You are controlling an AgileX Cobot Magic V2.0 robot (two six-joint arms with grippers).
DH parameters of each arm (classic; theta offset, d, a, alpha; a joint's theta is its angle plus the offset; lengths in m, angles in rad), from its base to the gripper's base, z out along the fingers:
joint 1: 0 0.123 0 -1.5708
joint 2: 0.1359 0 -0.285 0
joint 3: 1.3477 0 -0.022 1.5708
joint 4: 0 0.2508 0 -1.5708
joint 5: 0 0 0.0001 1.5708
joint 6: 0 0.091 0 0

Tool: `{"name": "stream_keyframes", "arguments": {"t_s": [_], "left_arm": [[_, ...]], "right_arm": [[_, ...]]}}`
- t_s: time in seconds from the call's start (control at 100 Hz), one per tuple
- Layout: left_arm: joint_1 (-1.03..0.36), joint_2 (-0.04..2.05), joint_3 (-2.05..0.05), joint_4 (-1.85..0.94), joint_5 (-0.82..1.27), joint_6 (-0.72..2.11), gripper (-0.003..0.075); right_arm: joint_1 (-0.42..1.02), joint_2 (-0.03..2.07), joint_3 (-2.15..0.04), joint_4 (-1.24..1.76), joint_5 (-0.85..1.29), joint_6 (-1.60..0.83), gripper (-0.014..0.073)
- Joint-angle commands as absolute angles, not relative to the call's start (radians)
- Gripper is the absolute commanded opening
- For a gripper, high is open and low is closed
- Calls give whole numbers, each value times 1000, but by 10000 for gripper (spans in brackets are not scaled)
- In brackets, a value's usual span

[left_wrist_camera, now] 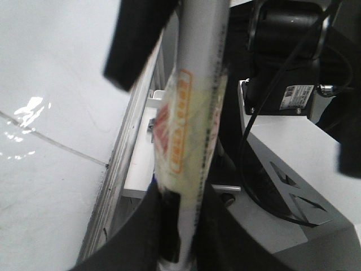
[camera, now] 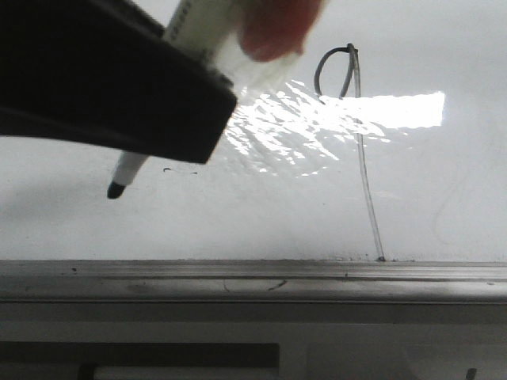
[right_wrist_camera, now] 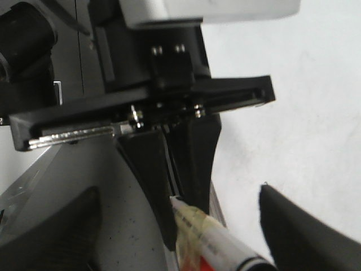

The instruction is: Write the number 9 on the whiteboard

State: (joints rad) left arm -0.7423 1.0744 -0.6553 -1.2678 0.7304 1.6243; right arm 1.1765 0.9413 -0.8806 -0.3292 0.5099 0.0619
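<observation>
Gripping a marker (camera: pixel 125 176), the left hand (left_wrist_camera: pixel 180 226) is clenched on its barrel, tip hanging just off the whiteboard (camera: pixel 444 198). Right hand (right_wrist_camera: pixel 242 226): fingers spread, holding nothing. Number 9 (camera: pixel 358 134): drawn right of the marker, tail reaching the grey rail (camera: pixel 253 277).

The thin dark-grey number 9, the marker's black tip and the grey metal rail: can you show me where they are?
thin dark-grey number 9 (camera: pixel 363 158): front view, on its long tail.
marker's black tip (camera: pixel 116 190): front view, on the dark nib.
grey metal rail (camera: pixel 317 279): front view, on its top face.
</observation>
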Motion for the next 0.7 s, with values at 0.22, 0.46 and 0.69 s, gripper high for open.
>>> {"name": "stream_keyframes", "arguments": {"t_s": [0.22,0.46,0.69], "left_arm": [[-743,1064,-615,-1330,724,1609,-20],[-743,1064,-615,-1375,614,1505,-20],[-812,1069,-620,-1517,41,1215,-21]], "right_arm": [[1178,804,-1024,-417,444,53,379],[1178,722,-1023,-417,517,60,-53],[1178,684,-1023,-429,551,92,-52]]}}
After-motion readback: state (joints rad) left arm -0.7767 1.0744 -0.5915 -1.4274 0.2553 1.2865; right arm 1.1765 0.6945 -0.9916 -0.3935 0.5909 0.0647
